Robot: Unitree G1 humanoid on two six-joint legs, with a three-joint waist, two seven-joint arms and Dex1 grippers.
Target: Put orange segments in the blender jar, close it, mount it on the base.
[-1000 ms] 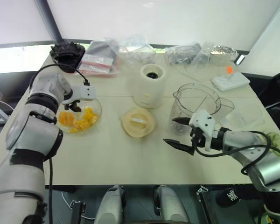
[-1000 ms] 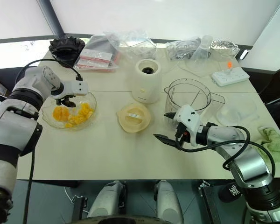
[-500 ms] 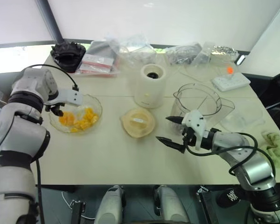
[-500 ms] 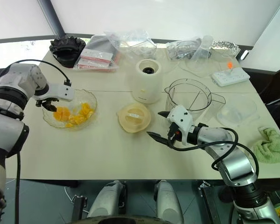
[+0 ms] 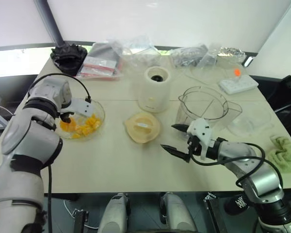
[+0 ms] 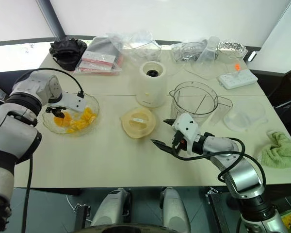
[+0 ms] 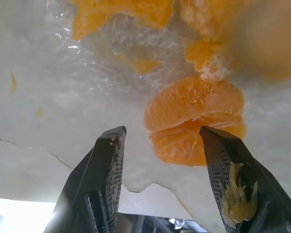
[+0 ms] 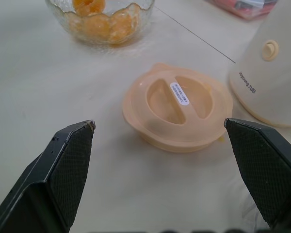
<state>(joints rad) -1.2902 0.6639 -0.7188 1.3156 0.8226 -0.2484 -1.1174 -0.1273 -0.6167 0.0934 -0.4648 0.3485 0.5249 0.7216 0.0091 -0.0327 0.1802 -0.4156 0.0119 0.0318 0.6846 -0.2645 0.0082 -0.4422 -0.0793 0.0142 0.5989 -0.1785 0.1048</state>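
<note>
1. The desk [image 6: 111,165] is a pale cream top, and it carries everything here; its far edge is crowded with clear plastic bags [image 6: 136,46] and a black bundle [image 6: 68,50] at the far left corner
2. The blender jar [image 6: 195,102] stands upright and lidless right of the middle, handle toward the right edge and spout toward the left; it looks empty
3. The base [image 6: 152,83] stands just left of the jar and a little farther back, near the centre of the desk, dark socket up and nothing mounted on it
4. A clear crinkled dish [image 6: 71,114] sits near the left edge, holding the orange segments [image 6: 82,119] in a loose heap
5. A flat round cream lid [image 6: 138,122] lies between dish and jar, nearer the front than the base, apart from both
6. The right gripper [image 6: 168,133] hovers above the desk just right of the lid and in front of the jar, pointing toward the lid; its jaws are spread wide and hold nothing
7. The left gripper [image 6: 59,112] reaches down into the dish at its left side; the jaws stand partly apart, with one segment [image 7: 194,121] just beyond them, not gripped, and a scrap of pulp [image 7: 233,196] stuck to one finger
</note>
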